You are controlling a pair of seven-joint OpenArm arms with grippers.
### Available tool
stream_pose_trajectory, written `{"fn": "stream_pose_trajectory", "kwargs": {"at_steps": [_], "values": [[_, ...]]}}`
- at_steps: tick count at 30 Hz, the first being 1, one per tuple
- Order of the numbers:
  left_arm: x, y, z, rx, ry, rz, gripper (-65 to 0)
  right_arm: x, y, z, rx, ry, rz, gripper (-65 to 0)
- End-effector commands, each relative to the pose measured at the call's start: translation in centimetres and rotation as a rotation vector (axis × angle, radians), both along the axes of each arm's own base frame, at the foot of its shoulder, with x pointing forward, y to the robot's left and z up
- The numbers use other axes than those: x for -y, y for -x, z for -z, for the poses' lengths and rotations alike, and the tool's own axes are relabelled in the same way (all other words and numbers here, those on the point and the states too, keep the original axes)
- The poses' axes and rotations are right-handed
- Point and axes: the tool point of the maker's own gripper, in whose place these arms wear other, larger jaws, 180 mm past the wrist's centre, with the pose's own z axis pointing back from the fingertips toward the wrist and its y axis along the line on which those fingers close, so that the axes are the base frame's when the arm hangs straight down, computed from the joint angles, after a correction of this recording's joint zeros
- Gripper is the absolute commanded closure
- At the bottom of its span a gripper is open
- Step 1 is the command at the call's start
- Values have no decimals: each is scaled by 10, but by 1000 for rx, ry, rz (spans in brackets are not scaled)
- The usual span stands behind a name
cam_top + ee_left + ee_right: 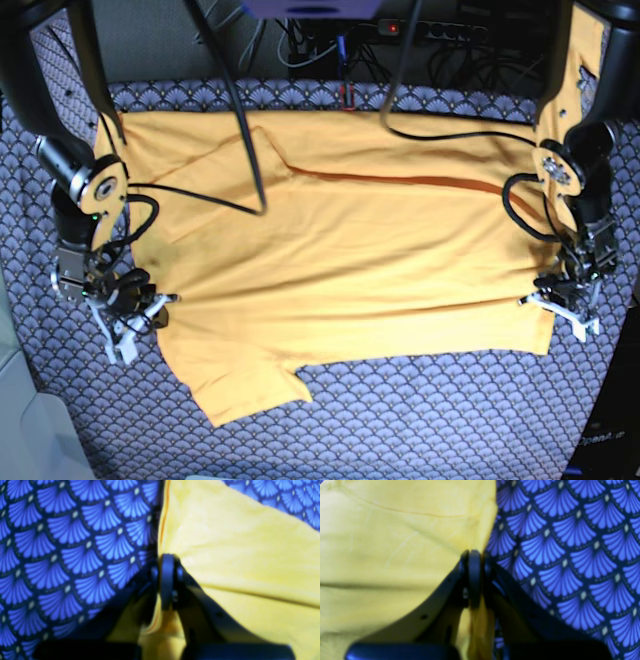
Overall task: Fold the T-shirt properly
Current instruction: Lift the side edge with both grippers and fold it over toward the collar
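The yellow-orange T-shirt [350,250] lies spread wide on the table, its far part folded over along a long crease and one sleeve pointing toward the front left. My left gripper [555,298] is at the shirt's right edge. In the left wrist view the left gripper [167,558] is shut on the T-shirt [237,555], with cloth bunched between its jaws. My right gripper [150,300] is at the shirt's left edge. In the right wrist view the right gripper [475,554] is likewise shut on the edge of the T-shirt [395,542].
A blue fan-patterned tablecloth [420,420] covers the table around the shirt. Black cables [240,120] from both arms hang over the shirt's far half. A power strip [440,30] and wiring sit behind the table. A pale object [30,420] stands at the front left.
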Motion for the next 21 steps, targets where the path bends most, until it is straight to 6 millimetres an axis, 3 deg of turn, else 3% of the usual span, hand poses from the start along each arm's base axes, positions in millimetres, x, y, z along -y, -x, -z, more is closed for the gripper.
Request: {"fn": "stream_pose_trajectory", "kwargs": {"at_steps": [1,4,7,10,13,21], "values": [[-13,-13,-25,50,-22,6,0,22,-16,-25,63,16,35,0],[-9,-13,-33,29,-19,64,0,27,-7,-16,51,24,43,0],[-12,-9,-35,7,-33,74,0,41,-2,-18,69,75,61,0],[-11,-11,-43,3,-50,78,0,41,3,-24,107,144,71,0],[-9,-4,-43,-19,-69,106,0,46,14,-40,145,247,95,0],[2,16,-59,-41,-173,144,0,36,41,-85,243,386,155,0]]}}
